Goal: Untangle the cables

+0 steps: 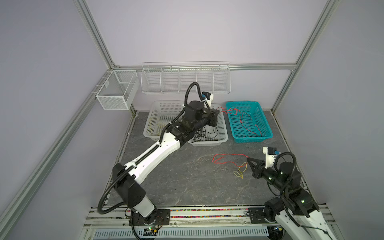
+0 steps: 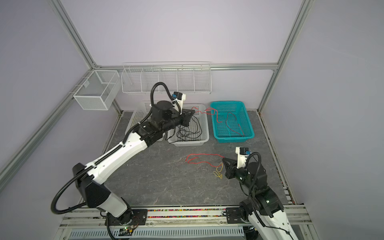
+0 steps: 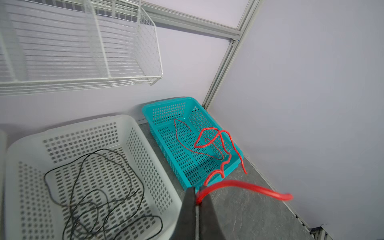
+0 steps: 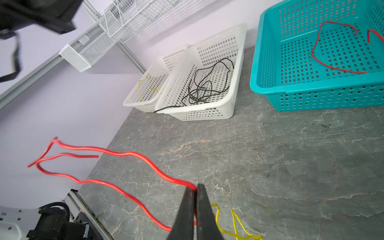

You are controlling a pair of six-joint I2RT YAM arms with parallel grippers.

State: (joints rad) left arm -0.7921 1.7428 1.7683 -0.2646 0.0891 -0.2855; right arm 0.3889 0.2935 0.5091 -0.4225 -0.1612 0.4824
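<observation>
Left hand [image 3: 196, 190], gripping red cable [image 3: 245, 184]: clear teal basket [image 1: 242, 102] at one o'clock before release; right hand [image 4: 196, 187] pinches other red cable [image 4: 124, 154]

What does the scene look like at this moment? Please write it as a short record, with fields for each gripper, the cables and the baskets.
left gripper: shut on hanging red cable
hanging red cable: trails toward teal basket, where another red cable lies
right gripper: shut on second red cable
yellow cable: hanging beside right gripper
black cables: piled in middle white basket
far white basket: holds one yellow cable
</observation>
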